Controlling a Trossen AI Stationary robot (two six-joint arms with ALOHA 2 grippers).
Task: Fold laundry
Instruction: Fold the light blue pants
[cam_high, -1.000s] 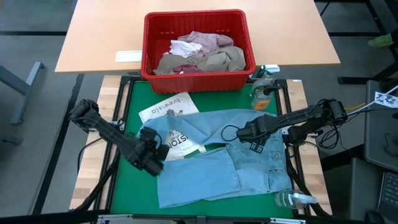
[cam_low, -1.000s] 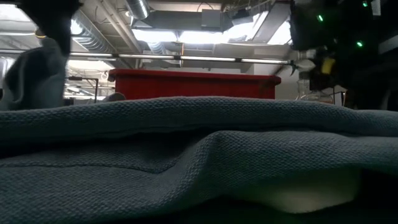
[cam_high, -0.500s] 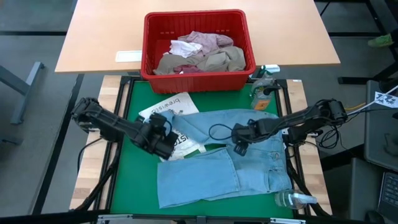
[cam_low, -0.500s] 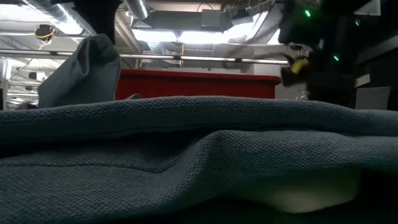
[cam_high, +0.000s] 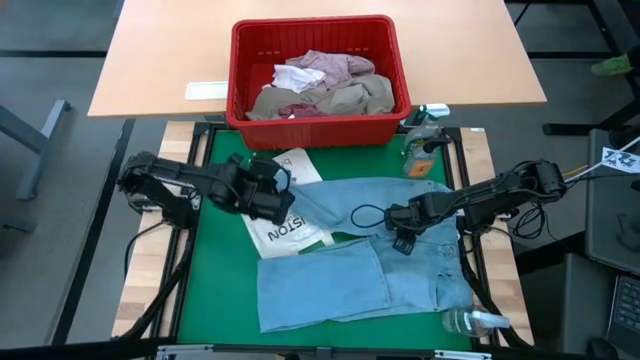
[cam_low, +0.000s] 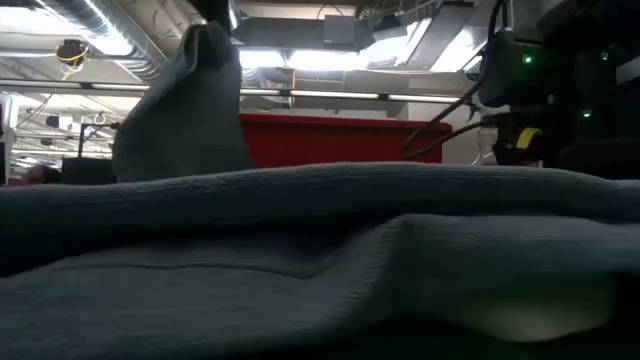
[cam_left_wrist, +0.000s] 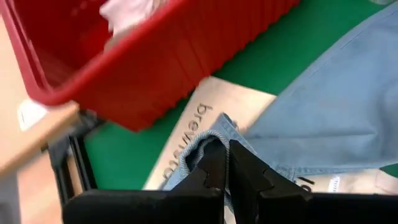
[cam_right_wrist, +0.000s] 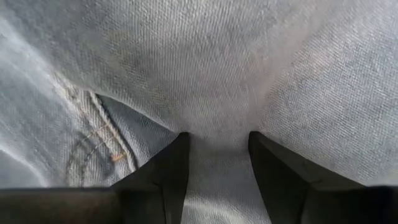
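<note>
Though the low view is half filled by denim up close, the red basket and the ceiling can be made out there. The jeans (cam_high: 370, 250) are spread on the green mat (cam_high: 215, 300); one leg end has been carried toward the red basket (cam_high: 318, 80) since earlier, pinched tight by the left gripper (cam_left_wrist: 225, 163). The right gripper (cam_right_wrist: 217, 146) is pressed on the denim, fingers partly open.

Light blue denim jeans (cam_high: 380, 250) lie on a green table mat (cam_high: 215, 290). A cream tote bag (cam_high: 285, 225) bears dark green lettering. The red plastic basket (cam_high: 318, 125) holds pink, white and khaki garments (cam_high: 325, 85).
</note>
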